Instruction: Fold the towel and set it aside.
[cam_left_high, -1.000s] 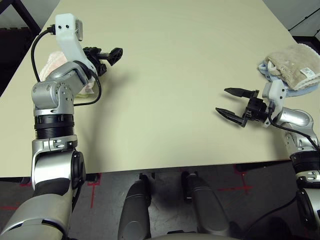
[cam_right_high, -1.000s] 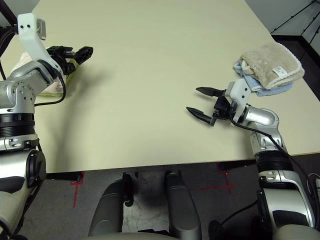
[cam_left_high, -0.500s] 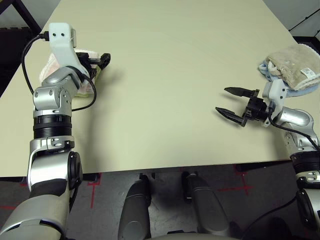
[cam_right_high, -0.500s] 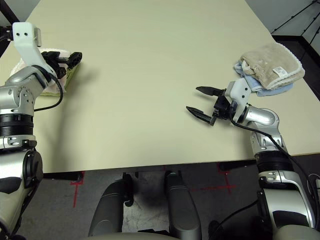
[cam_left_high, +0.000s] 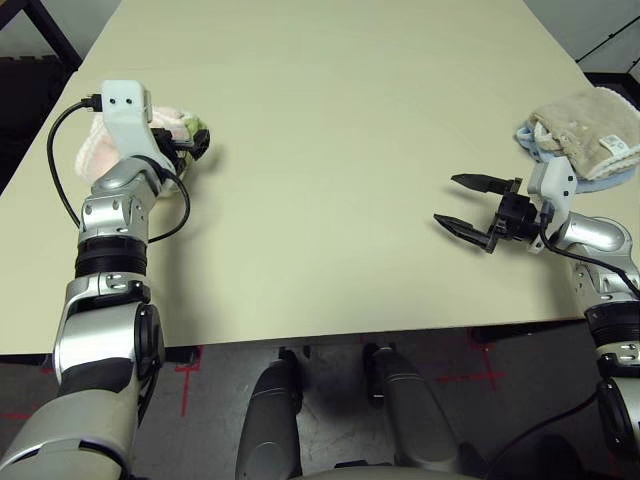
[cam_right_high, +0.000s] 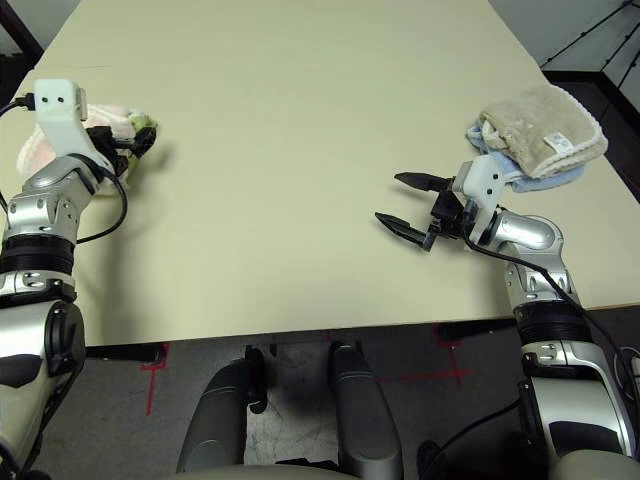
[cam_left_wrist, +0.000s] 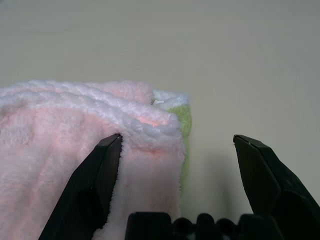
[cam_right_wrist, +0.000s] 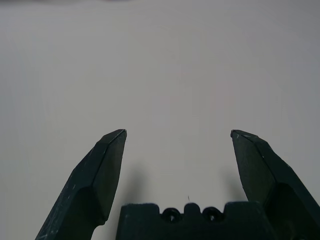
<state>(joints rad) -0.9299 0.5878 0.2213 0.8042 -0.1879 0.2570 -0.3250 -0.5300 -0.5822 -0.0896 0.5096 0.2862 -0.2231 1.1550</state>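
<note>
Over at the bench's (cam_left_high: 330, 150) ten o'clock corner, the pink towel (cam_left_wrist: 60, 145) lies folded in a soft bundle on top of a light green towel (cam_left_wrist: 181, 117), whose edge peeks out along one side. The left hand (cam_left_wrist: 175, 150) sits right at that bundle with its fingers spread wide: one finger (cam_left_wrist: 95, 175) rests on the pink terry while the other stands over bare bench just beside the stack, so the corner of the towel lies between them and nothing is clamped. From above, the left hand is mostly tucked behind its white wrist camera (cam_left_high: 125, 105).

The middle of the bench is plain pale wood.

Towards three o'clock the right hand (cam_left_high: 462, 203) hovers low above the bench, pointing inward, its two black fingers held wide apart and gripping nothing. Past it, near the bench's two o'clock edge and well apart from the pink towel, a beige towel (cam_left_high: 580, 130) lies folded on a blue towel (cam_left_high: 535, 145).
</note>
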